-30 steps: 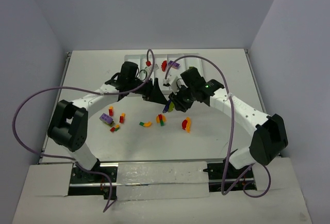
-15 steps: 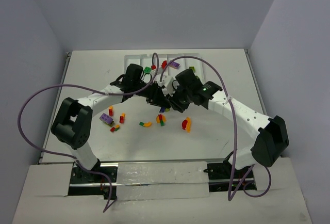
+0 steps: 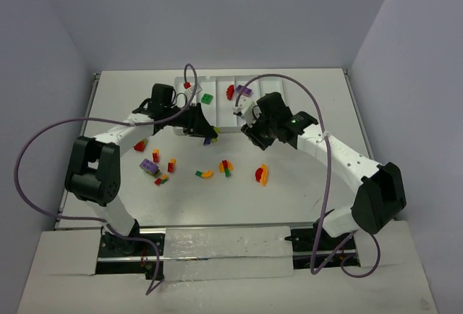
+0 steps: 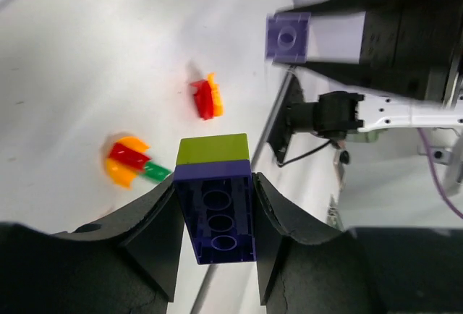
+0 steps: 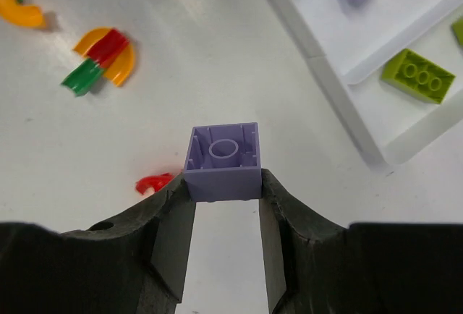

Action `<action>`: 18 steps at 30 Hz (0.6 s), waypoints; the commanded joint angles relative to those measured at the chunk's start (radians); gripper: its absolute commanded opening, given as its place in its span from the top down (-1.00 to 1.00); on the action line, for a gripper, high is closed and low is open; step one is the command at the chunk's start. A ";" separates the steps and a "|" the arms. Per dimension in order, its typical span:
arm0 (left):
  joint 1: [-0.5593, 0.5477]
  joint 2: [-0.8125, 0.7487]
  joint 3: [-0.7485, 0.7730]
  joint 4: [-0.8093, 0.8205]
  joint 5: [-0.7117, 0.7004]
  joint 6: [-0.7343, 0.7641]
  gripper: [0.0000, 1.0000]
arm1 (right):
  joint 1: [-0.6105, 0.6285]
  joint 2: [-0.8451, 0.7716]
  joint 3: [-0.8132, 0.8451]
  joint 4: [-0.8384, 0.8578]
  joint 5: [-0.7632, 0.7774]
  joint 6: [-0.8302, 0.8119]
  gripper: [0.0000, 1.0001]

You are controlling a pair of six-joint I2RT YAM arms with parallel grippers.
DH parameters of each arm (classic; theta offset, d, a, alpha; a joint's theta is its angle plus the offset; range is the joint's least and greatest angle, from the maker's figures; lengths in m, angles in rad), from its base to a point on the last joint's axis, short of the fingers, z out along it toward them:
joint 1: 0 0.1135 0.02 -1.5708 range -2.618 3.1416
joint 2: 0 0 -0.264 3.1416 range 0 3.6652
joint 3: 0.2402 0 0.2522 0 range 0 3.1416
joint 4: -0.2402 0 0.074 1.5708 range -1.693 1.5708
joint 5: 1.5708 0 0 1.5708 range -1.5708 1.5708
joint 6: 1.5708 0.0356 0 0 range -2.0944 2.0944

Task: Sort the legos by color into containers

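My left gripper [image 4: 215, 216] is shut on a dark purple lego [image 4: 215, 209] with a lime green lego [image 4: 213, 148] stuck to its far end; from above the pair [image 3: 210, 137] hangs left of centre, near the containers' front edge. My right gripper [image 5: 222, 184] is shut on a light purple square lego [image 5: 222, 160], held above the table beside the white containers [image 5: 318, 75]. The containers [image 3: 189, 94] hold a green lego [image 3: 207, 98], a red one [image 3: 231, 91] and a purple one [image 3: 244, 90]. A lime lego [image 5: 418, 75] lies in one compartment.
Loose legos lie on the table in front of both arms: a purple one [image 3: 150, 167], red-orange ones [image 3: 155, 155] [image 3: 171, 165], a green-orange piece [image 3: 204, 174], a curved cluster [image 3: 226, 167] and a red-orange pair [image 3: 261, 175]. Purple cables arc above both arms.
My left gripper closed on the purple-and-lime lego near the table's centre and carried it left and back. My right gripper, still gripping its light purple lego, shifted slightly away from the centre.
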 commanded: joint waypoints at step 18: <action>0.029 -0.168 -0.010 -0.045 -0.384 0.217 1.00 | -0.180 0.691 0.729 -0.027 0.041 0.227 0.83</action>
